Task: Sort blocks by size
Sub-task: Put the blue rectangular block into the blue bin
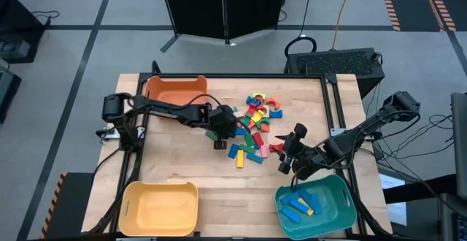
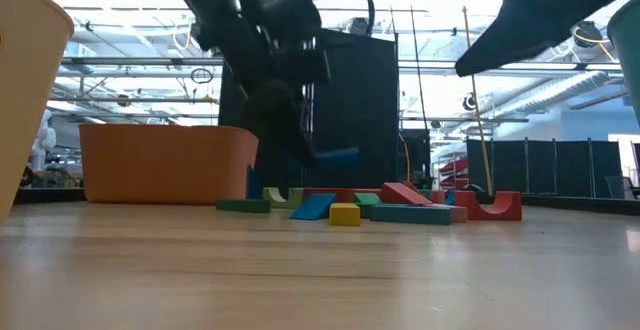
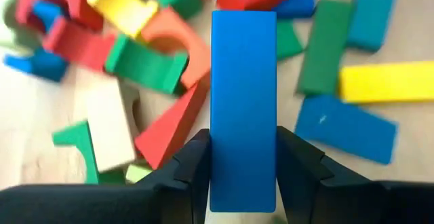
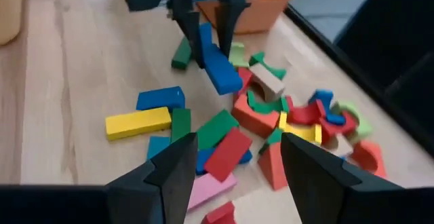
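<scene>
A pile of painted blocks (image 1: 255,128) lies mid-table: bars, wedges and arches in red, green, blue and yellow. My left gripper (image 1: 221,133) hangs over the pile's left edge, shut on a long blue bar (image 3: 243,95). The right wrist view shows that bar (image 4: 217,64) off the wood. My right gripper (image 4: 234,176) is open with nothing between its fingers. It hovers by the pile's right side (image 1: 288,155), above a red block and near the teal bin. My left gripper pinches the blue bar's two long sides (image 3: 218,173) between its two fingers, near one end of the bar. The fingers slant down from the table's left, and the bar runs on along them past the tips. It hangs tilted, lifted clear of the table and the pile.
An orange bin (image 1: 175,89) stands at the far left and a yellow bin (image 1: 160,208) at the near left. The teal bin (image 1: 343,201) at the near right holds blue and yellow bars. Bare wood lies between the pile and the near bins.
</scene>
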Robot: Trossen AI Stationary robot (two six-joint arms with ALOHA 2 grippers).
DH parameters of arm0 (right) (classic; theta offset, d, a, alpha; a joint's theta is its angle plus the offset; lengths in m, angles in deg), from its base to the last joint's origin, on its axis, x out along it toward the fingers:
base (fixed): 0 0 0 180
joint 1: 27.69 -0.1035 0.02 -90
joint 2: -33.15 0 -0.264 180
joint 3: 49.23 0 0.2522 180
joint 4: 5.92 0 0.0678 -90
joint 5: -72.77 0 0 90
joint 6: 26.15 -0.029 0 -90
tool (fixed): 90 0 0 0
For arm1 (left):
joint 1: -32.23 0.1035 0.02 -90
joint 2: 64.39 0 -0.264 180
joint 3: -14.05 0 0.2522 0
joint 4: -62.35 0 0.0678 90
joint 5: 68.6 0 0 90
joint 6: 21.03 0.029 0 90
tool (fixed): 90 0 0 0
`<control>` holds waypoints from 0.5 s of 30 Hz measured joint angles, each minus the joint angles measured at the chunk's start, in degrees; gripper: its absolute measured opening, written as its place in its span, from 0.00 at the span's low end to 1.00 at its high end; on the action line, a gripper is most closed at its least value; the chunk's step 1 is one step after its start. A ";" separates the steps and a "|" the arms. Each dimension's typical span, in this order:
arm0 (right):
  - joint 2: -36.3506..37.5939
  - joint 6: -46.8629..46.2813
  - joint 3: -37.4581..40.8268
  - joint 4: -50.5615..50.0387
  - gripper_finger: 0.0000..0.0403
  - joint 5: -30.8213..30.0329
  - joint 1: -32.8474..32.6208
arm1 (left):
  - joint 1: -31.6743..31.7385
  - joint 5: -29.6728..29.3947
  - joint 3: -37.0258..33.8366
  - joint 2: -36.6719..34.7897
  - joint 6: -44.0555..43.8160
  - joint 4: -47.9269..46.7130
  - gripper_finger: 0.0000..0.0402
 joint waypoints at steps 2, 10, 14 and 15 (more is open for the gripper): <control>0.00 5.49 0.00 2.48 0.49 0.00 0.38 | -0.94 0.00 0.00 -1.40 0.61 1.69 0.31; -4.21 39.09 -0.04 12.63 0.49 -0.18 2.29 | -2.79 11.22 0.08 -4.79 2.23 5.97 0.31; -7.95 58.10 -0.02 18.34 0.49 -0.52 3.37 | -2.27 19.37 0.09 -4.93 -1.68 7.87 0.31; -8.84 62.42 -0.02 19.94 0.49 -0.77 3.60 | -2.06 21.15 0.09 -4.97 -2.76 8.00 0.31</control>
